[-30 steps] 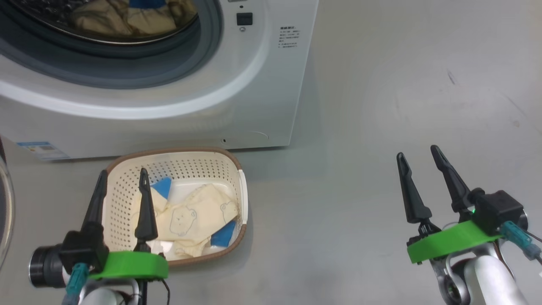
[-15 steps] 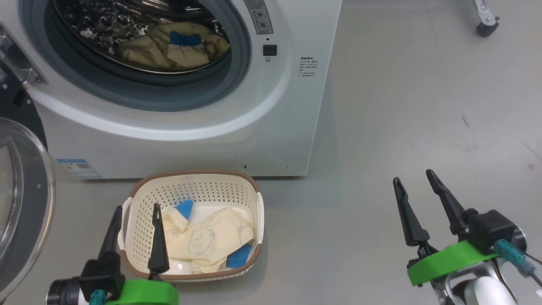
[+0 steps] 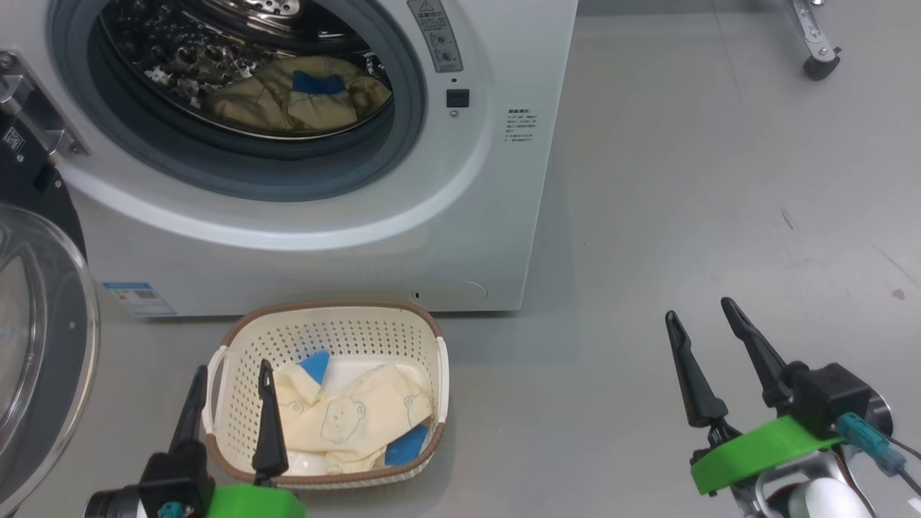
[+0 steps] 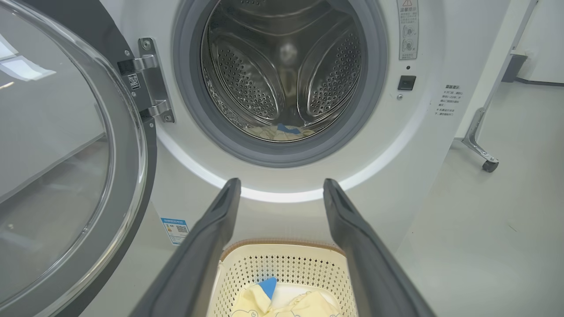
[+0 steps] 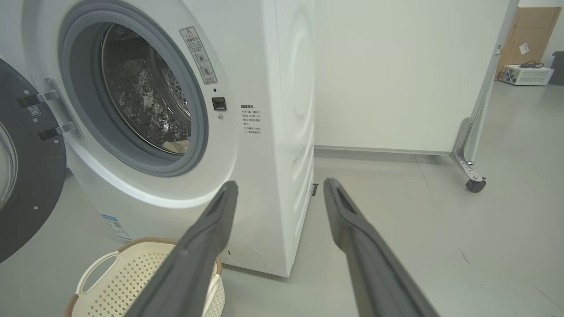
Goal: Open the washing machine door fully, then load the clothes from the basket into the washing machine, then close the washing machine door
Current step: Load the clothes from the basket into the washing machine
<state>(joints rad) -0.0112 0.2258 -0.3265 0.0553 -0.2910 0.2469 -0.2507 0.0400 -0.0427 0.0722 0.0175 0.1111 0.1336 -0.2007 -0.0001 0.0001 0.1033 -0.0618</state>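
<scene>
Door [image 3: 36, 345] hangs open at nine o'clock, clothes [image 3: 302, 93] partly loaded, rest in basket [image 3: 331, 309], left end effector [image 3: 232, 368] and right end effector [image 3: 699, 308] gaping empty

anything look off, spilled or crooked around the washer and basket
Nothing stands out. The washing machine door hangs open at the left, one garment lies in the drum, and the other clothes sit wholly inside the basket, which stands upright on the floor before the washing machine.
</scene>
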